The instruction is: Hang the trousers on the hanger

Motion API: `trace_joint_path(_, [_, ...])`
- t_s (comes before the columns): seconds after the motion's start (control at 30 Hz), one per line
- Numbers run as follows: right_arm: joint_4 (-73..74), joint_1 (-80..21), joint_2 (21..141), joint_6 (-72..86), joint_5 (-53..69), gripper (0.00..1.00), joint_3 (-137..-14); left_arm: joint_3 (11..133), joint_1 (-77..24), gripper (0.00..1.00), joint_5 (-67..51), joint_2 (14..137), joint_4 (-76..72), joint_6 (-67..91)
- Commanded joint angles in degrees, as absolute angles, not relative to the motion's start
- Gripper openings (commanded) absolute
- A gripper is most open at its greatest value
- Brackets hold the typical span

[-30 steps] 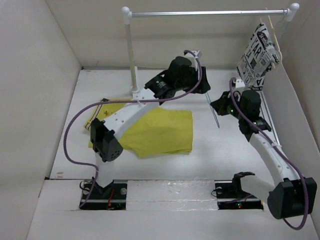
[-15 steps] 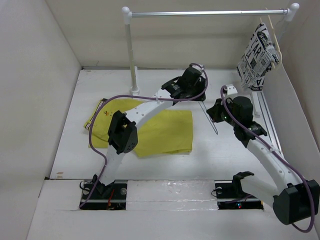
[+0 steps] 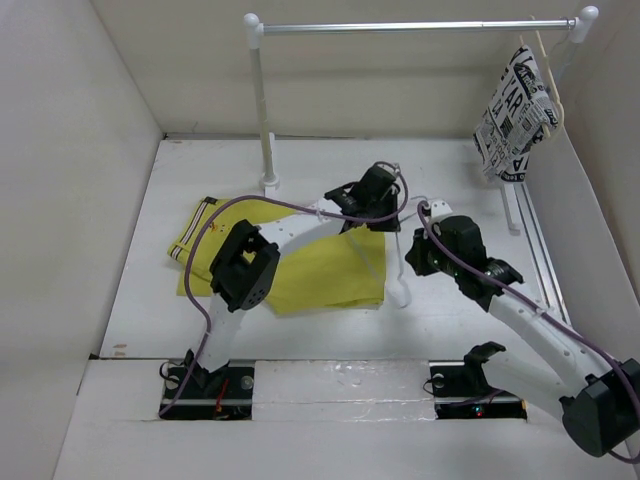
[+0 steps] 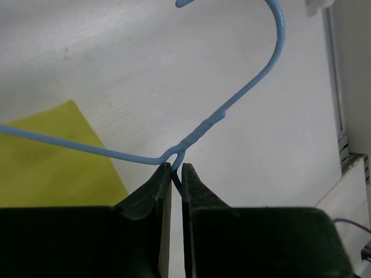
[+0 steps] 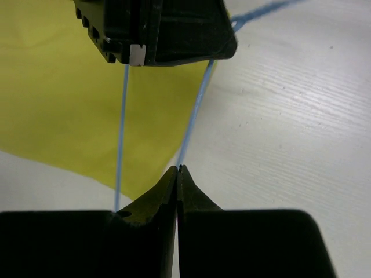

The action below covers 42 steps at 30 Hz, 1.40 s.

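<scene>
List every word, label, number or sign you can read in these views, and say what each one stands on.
"TAR": large black letters, read with some doubt, on the black-and-white printed cloth hanging from the rail at far right.
Smaller print on the same cloth: too small and blurred to read.
Trousers and hanger: no text visible in any view.

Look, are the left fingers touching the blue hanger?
Touching. The left wrist view shows both fingers pinching the hanger wire just below its twisted neck.
</scene>
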<state>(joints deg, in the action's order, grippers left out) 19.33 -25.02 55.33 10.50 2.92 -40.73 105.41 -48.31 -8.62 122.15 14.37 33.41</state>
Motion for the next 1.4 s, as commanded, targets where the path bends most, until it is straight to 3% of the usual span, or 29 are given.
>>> trace_joint_path(0.0, [20.03,-27.5,51.86,13.26,0.79,0.08,-39.82,96.87,-47.9,0.0,-10.99,116.2,8.55,35.33])
trace_joint_path(0.07, [20.65,-27.51,50.81,13.8,0.79,0.16,-38.59,92.3,-47.9,0.0,-11.16,114.88,6.43,36.29])
trace_joint_path(0.13, [21.09,-28.04,50.01,14.15,1.05,0.16,-37.89,88.79,-47.9,0.0,-11.86,113.12,3.26,37.0])
trace_joint_path(0.2, [20.31,-28.04,49.31,14.06,1.32,0.03,-37.36,88.33,-47.9,0.0,-13.09,112.85,1.76,37.53])
trace_joint_path(0.27, [19.17,-28.04,49.48,14.06,1.58,0.01,-36.39,90.08,-47.9,0.0,-13.01,113.55,2.63,37.35])
trace_joint_path(0.33, [18.02,-26.91,51.76,13.8,3.16,0.14,-35.86,91.75,-47.9,0.0,-12.39,114.69,4.83,36.21])
trace_joint_path(0.37, [18.28,-26.37,53.16,13.62,4.3,0.27,-36.03,92.11,-47.9,0.0,-11.87,114.87,5.44,35.86])
trace_joint_path(0.53, [11.62,-25.84,58.09,13.7,15.19,0.45,-34.37,89.05,-47.9,0.0,-12.04,111.19,3.26,37.52])
trace_joint_path(0.67, [4.93,-26.89,55.73,16.78,19.68,0.65,-33.31,87.28,-46.59,0.0,-12.83,106.71,-1.04,39.64])
trace_joint_path(0.8, [4.83,-26.89,54.14,16.09,20.91,0.68,-34.19,84.56,-46.58,0.0,-12.83,103.36,-6.31,41.13])
trace_joint_path(1.0, [18.6,-24.18,46.34,16.25,10.77,0.53,-39.54,82.62,-46.58,0.0,-11.87,103.36,-8.26,40.78])
trace_joint_path(1.07, [19.16,-22.86,43.69,16.61,9.76,0.53,-40.34,82.18,-46.05,0.0,-11.87,103.62,-8.61,40.87])
trace_joint_path(1.23, [15.48,-22.15,42.53,19.16,15.46,0.73,-40.87,83.58,-46.05,0.0,-11.6,104.5,-9.32,41.4])
trace_joint_path(1.37, [12.65,-22.67,48.49,21.0,20.92,0.79,-38.94,84.73,-46.05,0.0,-12.48,105.2,-9.84,42.62])
